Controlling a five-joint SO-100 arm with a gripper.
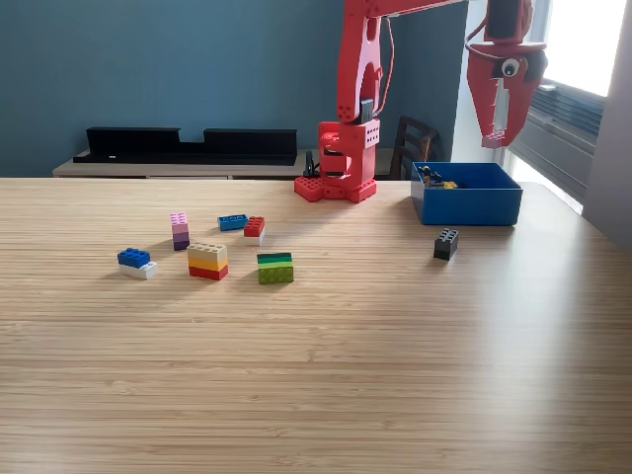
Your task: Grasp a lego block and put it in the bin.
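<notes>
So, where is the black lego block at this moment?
In the exterior view, the black lego block stands alone on the table toward the view's right, just in front of the blue bin and apart from it, far from the coloured blocks at left.

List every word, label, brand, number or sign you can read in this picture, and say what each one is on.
There is no readable text anywhere in the exterior view.
The red arm and its gripper: no legible lettering.
The blue bin: plain walls, no label.
The lego blocks, such as the black block: any stud markings are too small to read.
</notes>
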